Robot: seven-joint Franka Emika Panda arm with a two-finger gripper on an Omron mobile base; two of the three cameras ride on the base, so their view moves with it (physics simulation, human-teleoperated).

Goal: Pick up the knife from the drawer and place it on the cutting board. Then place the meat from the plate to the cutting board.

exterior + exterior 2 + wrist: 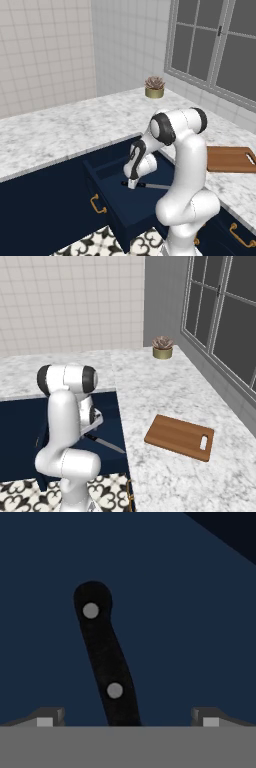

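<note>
While the arm reaches down into the pulled-out drawer (125, 205), the gripper (127, 719) hangs just above the knife (147, 186) with its fingers spread wide. Hand view: the two fingertips (46, 718) sit far apart at the bottom edge, and the black handle with two pale rivets runs up between them, slightly off-centre; neither tip touches the handle. Blade is cut off below the frame there. Left base view: knife lies flat on the drawer floor, grey blade pointing away from the gripper, only the handle's middle hidden under the hand. Right base view: arm covers much of the drawer; blade tip pokes out beside it. Cutting board (180, 436) lies bare on the marble counter (150, 386), well apart from the drawer, partly cut off in the left base view. Small potted succulent (162, 347) stands near the back wall.
</note>
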